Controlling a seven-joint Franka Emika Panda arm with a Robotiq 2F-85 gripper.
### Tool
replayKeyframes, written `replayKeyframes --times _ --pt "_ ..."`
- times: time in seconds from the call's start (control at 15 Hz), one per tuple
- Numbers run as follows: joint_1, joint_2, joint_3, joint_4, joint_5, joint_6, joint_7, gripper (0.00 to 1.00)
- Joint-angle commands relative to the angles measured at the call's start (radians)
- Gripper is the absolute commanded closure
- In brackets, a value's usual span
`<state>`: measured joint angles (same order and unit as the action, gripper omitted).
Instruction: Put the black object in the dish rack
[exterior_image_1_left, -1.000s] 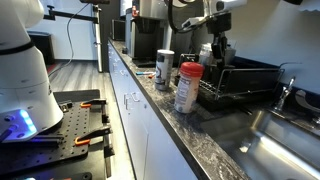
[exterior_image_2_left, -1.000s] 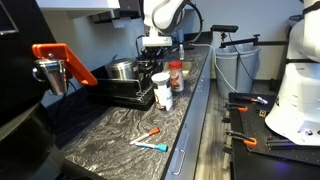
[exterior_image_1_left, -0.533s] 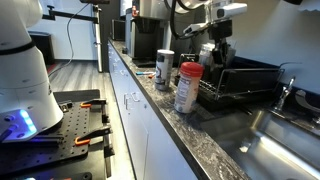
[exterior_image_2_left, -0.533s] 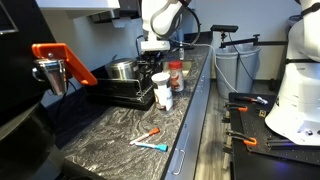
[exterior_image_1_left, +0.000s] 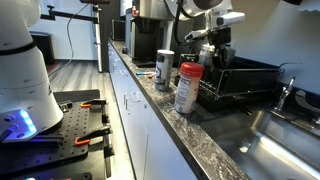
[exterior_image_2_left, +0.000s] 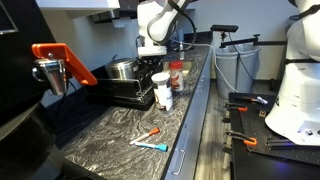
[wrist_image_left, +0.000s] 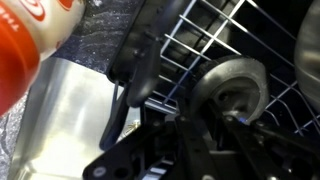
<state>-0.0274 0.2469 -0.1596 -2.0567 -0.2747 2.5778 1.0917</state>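
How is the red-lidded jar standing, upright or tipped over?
Upright: the jar stands on its base on the counter, red lid on top.

Opposed exteriors share dish rack (exterior_image_1_left: 250, 92), wrist close

White arm (exterior_image_2_left: 158, 15) in a downward crook, tool (exterior_image_1_left: 214, 48) vertical, jaws slightly apart on a held object.

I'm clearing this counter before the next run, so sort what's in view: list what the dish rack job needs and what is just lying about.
Part of the job:
- black object, gripped in the gripper
- dish rack, below it

Just lying about:
- red-lidded jar beside the rack
- pens on the counter
- sink
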Motion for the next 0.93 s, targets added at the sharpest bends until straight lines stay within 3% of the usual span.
replayKeyframes --times 0.0,0.27,0.33,0.47,0.87 --pt "0.026 0.016 -0.034 0.019 -0.027 0.011 0.04 0.94" --pt "0.028 0.018 -0.049 0.015 -0.022 0.008 0.037 0.94" --pt "0.027 0.018 -0.052 0.014 -0.02 0.008 0.035 0.67" --pt "0.027 0.017 -0.055 0.015 -0.018 0.007 0.034 0.45" --pt "0.021 -0.02 -0.059 0.011 -0.007 0.026 0.035 0.01"
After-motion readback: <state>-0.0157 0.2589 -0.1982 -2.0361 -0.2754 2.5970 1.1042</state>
